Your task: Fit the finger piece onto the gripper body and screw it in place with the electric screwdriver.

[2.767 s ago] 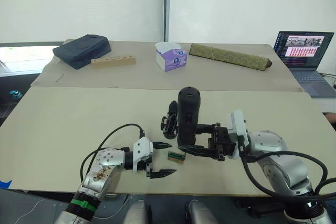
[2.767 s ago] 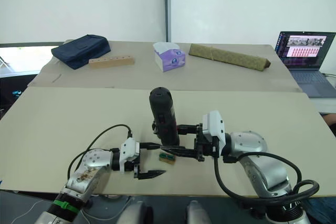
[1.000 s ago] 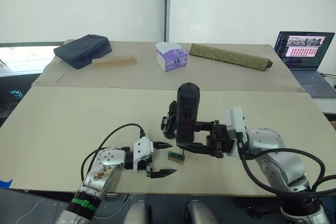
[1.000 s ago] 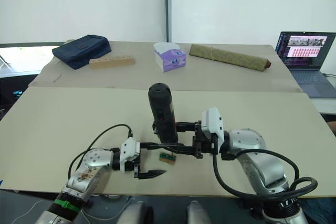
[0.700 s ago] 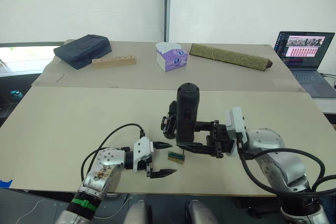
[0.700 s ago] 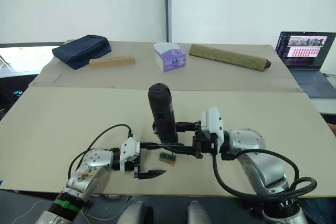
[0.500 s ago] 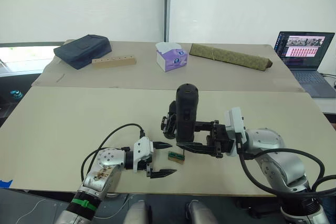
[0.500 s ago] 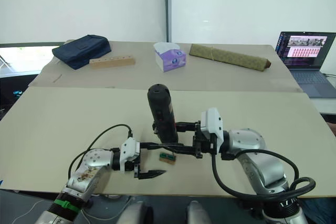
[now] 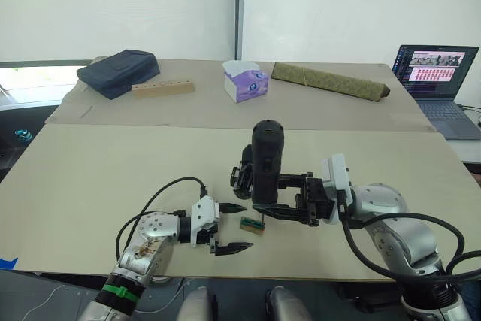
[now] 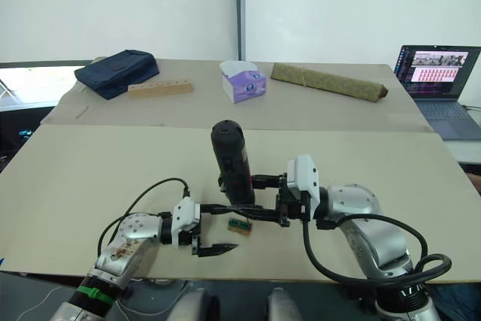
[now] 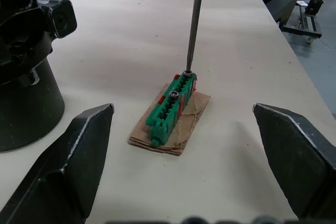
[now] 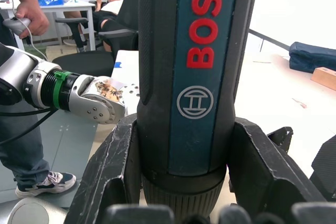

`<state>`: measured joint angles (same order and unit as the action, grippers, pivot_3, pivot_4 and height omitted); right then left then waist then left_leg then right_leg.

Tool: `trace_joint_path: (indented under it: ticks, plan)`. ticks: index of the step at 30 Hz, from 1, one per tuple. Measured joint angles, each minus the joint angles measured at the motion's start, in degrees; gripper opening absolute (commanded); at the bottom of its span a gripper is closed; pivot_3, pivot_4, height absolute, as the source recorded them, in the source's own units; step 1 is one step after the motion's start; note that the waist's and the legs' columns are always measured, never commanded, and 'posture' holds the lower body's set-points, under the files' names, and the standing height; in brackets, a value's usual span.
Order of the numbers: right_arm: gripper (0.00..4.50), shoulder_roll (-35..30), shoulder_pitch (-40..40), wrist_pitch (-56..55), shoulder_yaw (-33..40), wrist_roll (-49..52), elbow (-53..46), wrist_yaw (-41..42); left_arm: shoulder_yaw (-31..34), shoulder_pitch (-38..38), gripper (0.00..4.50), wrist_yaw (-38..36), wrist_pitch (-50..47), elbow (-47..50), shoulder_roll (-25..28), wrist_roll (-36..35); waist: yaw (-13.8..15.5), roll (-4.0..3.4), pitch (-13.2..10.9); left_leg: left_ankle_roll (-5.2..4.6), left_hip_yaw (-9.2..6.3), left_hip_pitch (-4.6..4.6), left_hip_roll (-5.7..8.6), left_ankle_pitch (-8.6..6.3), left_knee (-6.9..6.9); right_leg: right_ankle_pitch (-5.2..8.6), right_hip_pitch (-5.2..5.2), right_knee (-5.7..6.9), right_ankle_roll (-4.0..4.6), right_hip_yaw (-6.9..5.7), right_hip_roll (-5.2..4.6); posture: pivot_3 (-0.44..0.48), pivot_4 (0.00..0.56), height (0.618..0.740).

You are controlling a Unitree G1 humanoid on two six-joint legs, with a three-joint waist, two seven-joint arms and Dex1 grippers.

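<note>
Electric screwdriver (image 9: 267,163) stands upright near the front middle of the tan table (image 9: 105,178) in the left eye view, clamped between the fingers of the right gripper (image 9: 279,199). The gripper body (image 9: 242,172) sits just behind and to the left of the tool, partly hidden by it. A small green-and-brown block (image 9: 252,224) lies on the table below the tool's tip. The left gripper (image 9: 231,227) rests low beside that block, its two fingers spread wide and holding nothing. Further back lie a dark blue bag (image 9: 118,72), a wooden block with holes (image 9: 162,89), a tissue box (image 9: 244,80) and a long olive roll (image 9: 329,80); a laptop (image 9: 436,80) stands open at the far right. White walls close off the room behind.

Left wrist view: the thin metal bit (image 11: 195,22) comes down onto one end of the green strip (image 11: 171,108), which holds a row of sockets and sits on a brown card. One screw head is visible in a socket next to the bit's tip. The round base of the gripper body (image 11: 23,77) stands near the strip.

Right wrist view: the tool's barrel (image 12: 198,72), with red lettering, fills the space between both fingers. A person (image 12: 21,77) stands on the grey floor beyond the table's edge, near office chairs.
</note>
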<state>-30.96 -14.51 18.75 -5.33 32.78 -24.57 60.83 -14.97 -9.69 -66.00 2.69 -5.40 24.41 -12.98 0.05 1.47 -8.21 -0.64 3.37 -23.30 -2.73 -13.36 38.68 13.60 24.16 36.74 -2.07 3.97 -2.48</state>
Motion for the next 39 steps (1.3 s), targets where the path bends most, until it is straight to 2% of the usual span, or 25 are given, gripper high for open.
trace_joint_path:
  ticks: [39]
  plan:
    - [1.9, 0.9, 1.6, -1.5, -0.5, -0.1, 0.2, 0.4, 0.0, -0.2, 4.5, 0.0, 0.0, 0.0, 0.0, 0.0, -0.1, -0.03, 0.0, 0.0, 0.0, 0.02, 0.0, 0.0, 0.0, 0.0, -0.01, 0.0, 0.0, 0.0, 0.0, 0.0, 0.15, 0.74]
